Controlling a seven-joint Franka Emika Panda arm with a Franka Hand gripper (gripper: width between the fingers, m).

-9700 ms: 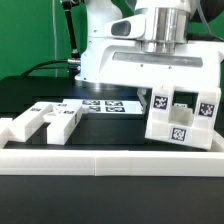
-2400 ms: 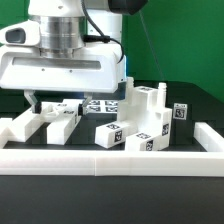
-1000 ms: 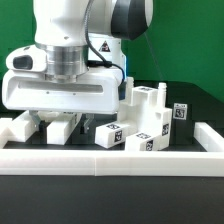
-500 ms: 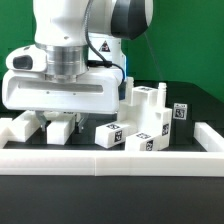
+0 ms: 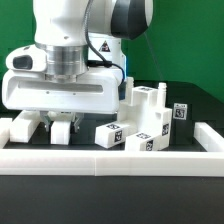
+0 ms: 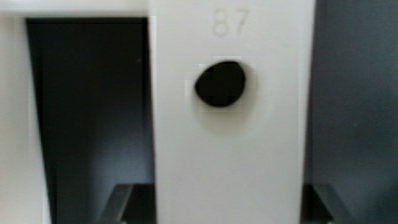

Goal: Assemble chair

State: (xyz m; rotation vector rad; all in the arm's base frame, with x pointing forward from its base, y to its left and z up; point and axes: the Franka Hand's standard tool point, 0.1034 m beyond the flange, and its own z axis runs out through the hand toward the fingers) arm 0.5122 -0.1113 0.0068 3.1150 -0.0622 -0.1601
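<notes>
Chair: the part-built chair [image 5: 140,118], a stepped white stack of blocks, stands just inside the table's near edge, toward the corner on the exterior view's right. It is close beside the arm's hand.
Done so far: several slabs and posts look joined into that one stack. By my read, a fair chunk is together.
Left to do: at least one loose part lies by the near edge toward the corner on the exterior view's left, with an outer prong [image 5: 24,128] and an inner prong [image 5: 60,129]. It isn't on the stack, so I'd call this mid-build.
Step in hand: a pick-up of that part by its inner prong, judging by where the hand sits.
Gripper: the gripper [image 5: 58,117] is down low over the inner prong. In the wrist view its dark fingertips [image 6: 134,203] flank a white bar [image 6: 228,140], presumably that same prong. The jaws are spread about the bar's width, and they squeeze it.
Writing: "87" [image 6: 231,22] is raised on the bar, above a round dark hole [image 6: 221,83].
Tags: the stack carries black-and-white square tags [image 5: 113,131], too small to read. No brand shows.
Rail: a long low white rail [image 5: 110,160] runs along the near edge.
</notes>
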